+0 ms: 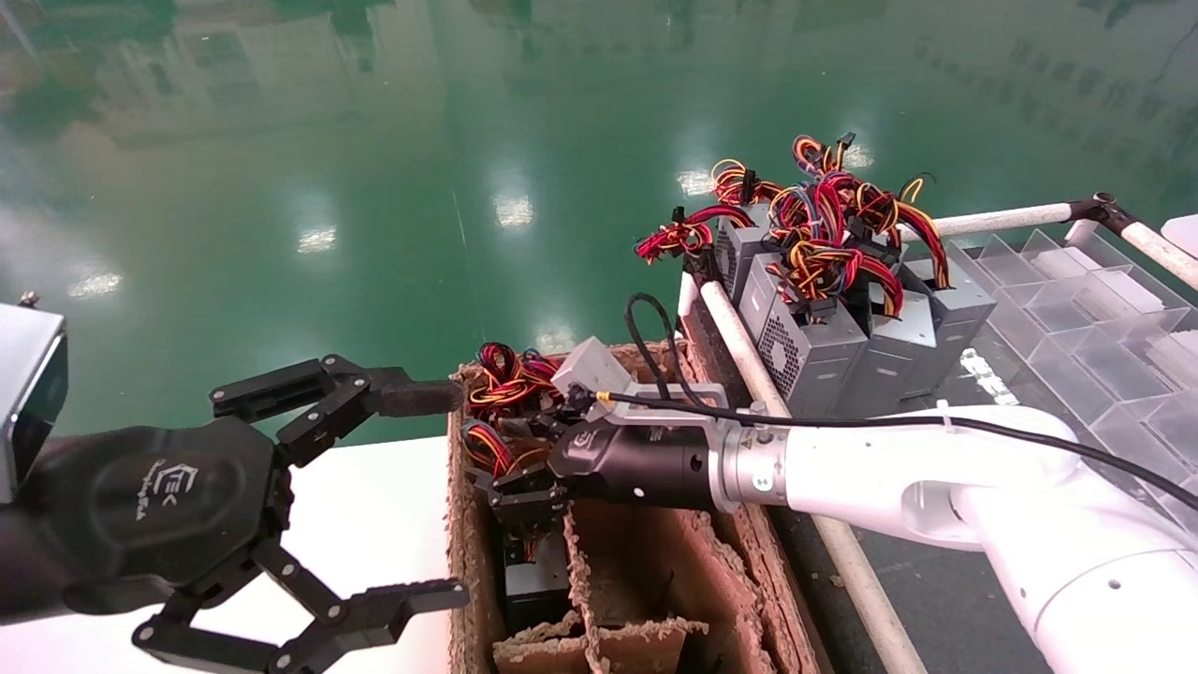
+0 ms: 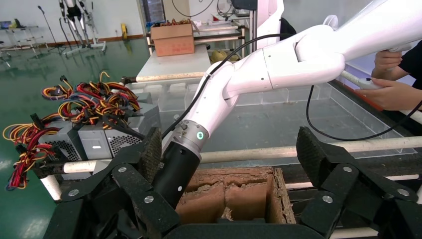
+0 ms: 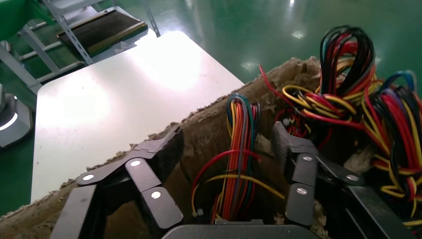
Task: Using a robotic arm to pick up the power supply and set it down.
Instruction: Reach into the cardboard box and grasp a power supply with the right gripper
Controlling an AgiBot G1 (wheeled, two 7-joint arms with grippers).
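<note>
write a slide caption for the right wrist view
Right end effector open around a bundle of wires inside the cardboard box.

Power supply (image 1: 524, 571) sitting in divided box (image 1: 749, 599) (near compartment); more supplies (image 1: 842, 328) standing behind, to its right.

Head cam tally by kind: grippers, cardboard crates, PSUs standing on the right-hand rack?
Grippers: 2, the left gripper open beside the crate, the right gripper open inside it around a wire bundle.
Cardboard crate: 1.
Power supplies on the rack: 4 visible; their wires may hide more.
Total: 7.
</note>
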